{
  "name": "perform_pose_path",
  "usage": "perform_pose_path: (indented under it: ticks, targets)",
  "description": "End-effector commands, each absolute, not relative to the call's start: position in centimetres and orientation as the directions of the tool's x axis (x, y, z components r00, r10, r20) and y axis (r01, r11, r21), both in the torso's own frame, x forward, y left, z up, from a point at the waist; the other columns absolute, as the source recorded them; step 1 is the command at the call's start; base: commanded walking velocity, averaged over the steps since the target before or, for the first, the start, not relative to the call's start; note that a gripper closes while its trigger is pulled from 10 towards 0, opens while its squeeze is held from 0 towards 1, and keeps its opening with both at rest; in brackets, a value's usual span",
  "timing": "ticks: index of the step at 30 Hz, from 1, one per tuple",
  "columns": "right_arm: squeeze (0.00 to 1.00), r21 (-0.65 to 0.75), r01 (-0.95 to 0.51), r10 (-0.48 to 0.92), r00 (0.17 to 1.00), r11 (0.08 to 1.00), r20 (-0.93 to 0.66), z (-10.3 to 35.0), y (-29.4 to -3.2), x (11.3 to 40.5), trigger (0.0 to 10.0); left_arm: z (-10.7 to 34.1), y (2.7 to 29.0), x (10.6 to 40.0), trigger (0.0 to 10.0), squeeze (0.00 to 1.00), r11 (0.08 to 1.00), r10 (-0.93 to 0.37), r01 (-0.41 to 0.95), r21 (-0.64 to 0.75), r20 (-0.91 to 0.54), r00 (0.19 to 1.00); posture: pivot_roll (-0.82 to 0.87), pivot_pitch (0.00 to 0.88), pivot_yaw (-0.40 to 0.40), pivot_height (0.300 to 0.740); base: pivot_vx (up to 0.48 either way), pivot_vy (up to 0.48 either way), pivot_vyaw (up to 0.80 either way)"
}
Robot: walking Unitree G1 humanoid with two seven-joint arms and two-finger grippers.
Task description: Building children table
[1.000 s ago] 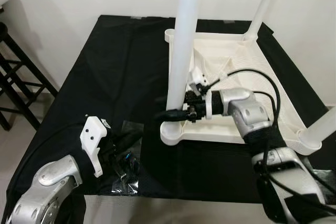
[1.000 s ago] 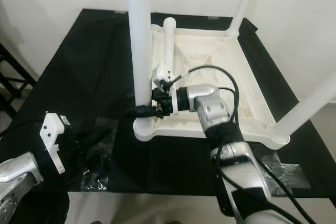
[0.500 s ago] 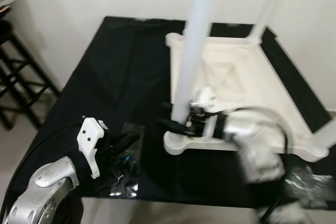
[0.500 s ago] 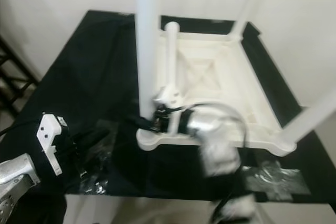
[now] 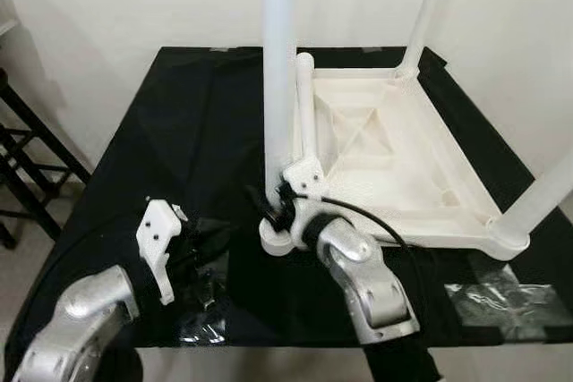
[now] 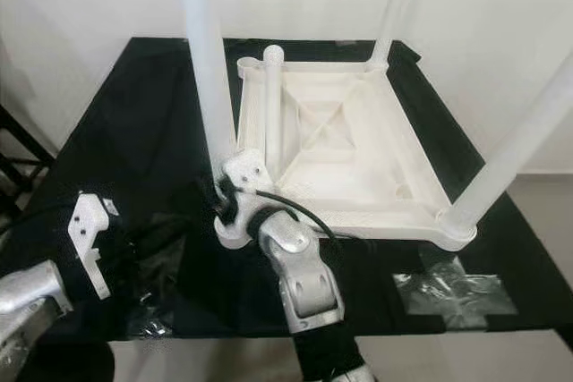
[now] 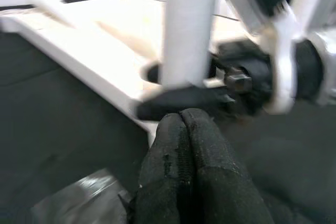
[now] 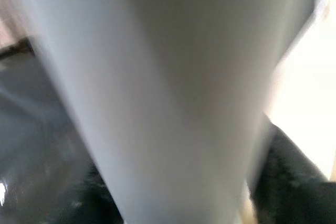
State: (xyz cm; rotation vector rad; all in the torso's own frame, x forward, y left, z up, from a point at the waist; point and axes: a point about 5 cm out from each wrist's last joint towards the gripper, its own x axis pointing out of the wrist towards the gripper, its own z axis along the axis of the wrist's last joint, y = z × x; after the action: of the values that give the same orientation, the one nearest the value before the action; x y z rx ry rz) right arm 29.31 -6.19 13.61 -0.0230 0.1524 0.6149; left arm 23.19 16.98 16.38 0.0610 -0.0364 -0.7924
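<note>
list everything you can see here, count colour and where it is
table top: 1, white, upside down on the black cloth
upright legs: 3, white, standing in its corners
loose leg: 1, white, lying along the top's left edge
cloth: 1, black, covering the work surface
plastic bags: 2, clear, at the cloth's near edge, left and right
stool: 1, black, on the floor at far left
right tool: 1, black, gripping the base of the near-left upright leg
left tool: 1, black, closed, low over the cloth near the left bag

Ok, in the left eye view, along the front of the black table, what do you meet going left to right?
Left gripper → crinkled clear plastic → near-corner table leg held by the right gripper → clear tape patch.
</note>
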Motion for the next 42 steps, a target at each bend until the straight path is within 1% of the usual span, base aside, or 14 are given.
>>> perform_pose_path:
  ticks: [1, 6, 7, 8, 9, 11, 12, 17, 22, 34, 35, 38, 40, 42]
  targets:
    - [1.00, 0.028, -0.606, 0.606, 0.791, 0.795, -0.078, 15.0, -6.1, 28.8, 10.0, 16.1, 17.5, 23.3, 10.0, 0.00, 0.731, -0.681, 0.680, 0.063, -0.009, 0.732, 0.08, 0.088, -0.026, 0.740, 0.000, 0.000, 0.00]
    - [1.00, 0.011, -0.744, 0.745, 0.667, 0.668, -0.017, 15.3, -8.1, 25.0, 10.0, 16.8, 19.5, 24.0, 10.0, 0.00, 0.882, -0.471, 0.471, 0.022, 0.059, 0.880, 0.05, 0.082, -0.008, 0.740, 0.000, 0.000, 0.00]
    - [1.00, 0.016, -0.748, 0.748, 0.663, 0.664, -0.029, 14.9, -8.8, 24.3, 10.0, 16.9, 19.9, 24.0, 10.0, 0.00, 0.911, -0.412, 0.413, 0.011, 0.074, 0.908, 0.04, 0.082, -0.006, 0.740, 0.000, 0.000, 0.00]
    - [1.00, 0.016, -0.748, 0.748, 0.663, 0.664, -0.029, 14.9, -8.8, 24.3, 10.0, 16.9, 19.9, 24.0, 10.0, 0.00, 0.911, -0.412, 0.413, 0.011, 0.074, 0.908, 0.04, 0.082, -0.006, 0.740, 0.000, 0.000, 0.00]
    - [0.42, 0.019, -0.747, 0.747, 0.664, 0.665, -0.035, 14.6, -9.6, 23.7, 10.0, 16.9, 20.2, 23.9, 10.0, 0.00, 0.932, -0.360, 0.362, -0.008, 0.082, 0.929, 0.04, 0.082, -0.005, 0.740, 0.000, 0.000, 0.00]
    - [0.42, 0.022, -0.740, 0.740, 0.671, 0.672, -0.036, 14.6, -10.3, 23.4, 10.0, 16.9, 20.3, 23.7, 10.0, 0.00, 0.946, -0.322, 0.324, -0.013, 0.083, 0.943, 0.04, 0.083, -0.005, 0.740, 0.000, 0.000, 0.00]
    - [0.00, 0.038, -0.736, 0.737, 0.675, 0.676, -0.041, 14.5, -11.1, 23.0, 10.0, 16.7, 20.2, 23.4, 10.0, 0.00, 0.958, -0.285, 0.286, 0.002, 0.084, 0.955, 0.03, 0.084, -0.006, 0.740, 0.000, 0.000, 0.00]
    - [0.00, 0.043, -0.730, 0.731, 0.676, 0.682, -0.096, 13.6, -13.3, 21.9, 10.0, 15.6, 19.2, 22.3, 10.0, 0.00, 0.970, -0.242, 0.240, 0.025, 0.066, 0.968, 0.03, 0.085, -0.011, 0.740, 0.000, 0.000, 0.00]
    - [0.00, 0.069, -0.746, 0.749, 0.657, 0.663, -0.089, 13.4, -13.3, 21.6, 10.0, 15.3, 18.7, 22.2, 10.0, 0.00, 0.965, -0.262, 0.262, 0.000, 0.060, 0.963, 0.02, 0.083, -0.011, 0.740, 0.000, -0.368, 0.00]
    - [0.00, 0.159, -0.829, 0.843, 0.536, 0.536, -0.044, 13.8, -12.9, 20.6, 10.0, 15.4, 18.2, 22.4, 10.0, 0.00, 0.957, -0.283, 0.286, -0.035, 0.077, 0.956, 0.01, 0.079, -0.013, 0.740, 0.000, -0.469, 0.00]
    - [0.00, 0.167, -0.845, 0.860, 0.508, 0.508, -0.048, 13.8, -12.9, 20.4, 10.0, 15.4, 18.1, 22.3, 10.0, 0.00, 0.957, -0.285, 0.288, -0.035, 0.077, 0.955, 0.02, 0.077, -0.014, 0.740, 0.000, -0.469, 0.00]
    - [0.00, 0.167, -0.845, 0.860, 0.508, 0.508, -0.048, 13.8, -12.9, 20.4, 10.0, 15.4, 18.1, 22.3, 10.0, 0.00, 0.957, -0.285, 0.288, -0.035, 0.077, 0.955, 0.02, 0.077, -0.014, 0.740, 0.000, -0.469, 0.00]
    - [0.00, 0.180, -0.885, 0.903, 0.424, 0.428, -0.066, 13.7, -12.7, 19.7, 10.0, 15.4, 18.0, 22.2, 10.0, 0.00, 0.954, -0.294, 0.297, -0.030, 0.078, 0.953, 0.02, 0.075, -0.015, 0.740, 0.000, -0.469, 0.00]
    - [0.00, 0.187, -0.898, 0.917, 0.392, 0.398, -0.070, 13.7, -12.7, 19.4, 10.0, 15.4, 17.9, 22.2, 10.0, 0.00, 0.953, -0.299, 0.302, -0.028, 0.079, 0.951, 0.02, 0.075, -0.016, 0.740, 0.000, -0.469, 0.00]
